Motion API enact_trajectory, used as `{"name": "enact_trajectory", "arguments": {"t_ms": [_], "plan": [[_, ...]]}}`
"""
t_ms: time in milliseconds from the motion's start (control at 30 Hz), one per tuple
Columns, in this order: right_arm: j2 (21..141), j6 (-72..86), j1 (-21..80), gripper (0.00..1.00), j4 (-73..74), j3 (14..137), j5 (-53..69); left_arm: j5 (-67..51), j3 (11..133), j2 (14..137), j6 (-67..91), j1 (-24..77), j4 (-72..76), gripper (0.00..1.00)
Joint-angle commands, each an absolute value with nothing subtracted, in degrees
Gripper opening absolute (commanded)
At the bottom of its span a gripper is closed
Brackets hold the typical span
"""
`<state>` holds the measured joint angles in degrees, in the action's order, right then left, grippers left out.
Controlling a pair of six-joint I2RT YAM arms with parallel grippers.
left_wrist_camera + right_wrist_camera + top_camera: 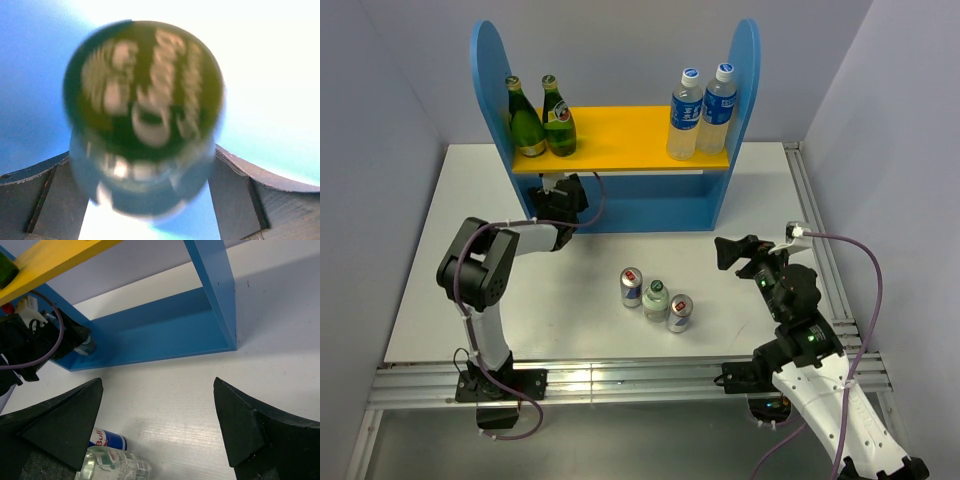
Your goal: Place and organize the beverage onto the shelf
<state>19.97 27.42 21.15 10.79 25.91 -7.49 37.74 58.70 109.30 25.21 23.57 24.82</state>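
Left end effector (145,200) opens around short clear bottle (145,85): seat it upright, deep on shelf (650,215) bottom; right end effector (157,385) gapes empty.

A robotics laboratory test cell: the left arm (478,270) and the right arm (798,335), both bare mechanical arms, stand bolted to aluminium rails (620,385) at the near edge of a white table (570,300), with a purple cable (830,236) trailing from a wrist. Plain pale panels (380,100) wall the table in on three sides. At the back sits a blue shelf (650,205) with a yellow upper board, flat-painted like a mock-up of shop fittings and stocked with dark green glass bottles (527,120), a staged retail scene.
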Motion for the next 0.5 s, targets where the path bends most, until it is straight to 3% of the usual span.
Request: {"name": "enact_trajectory", "arguments": {"t_ms": [0,467], "plan": [[18.9,27.6,21.45,0.98,9.84,25.66,-8.0,39.02,58.1,103.28,25.58,25.83,26.37,0.89],[17.4,27.86,21.45,0.98,10.28,25.49,-7.91,46.14,50.28,92.38,28.82,32.78,17.76,0.9]]}}
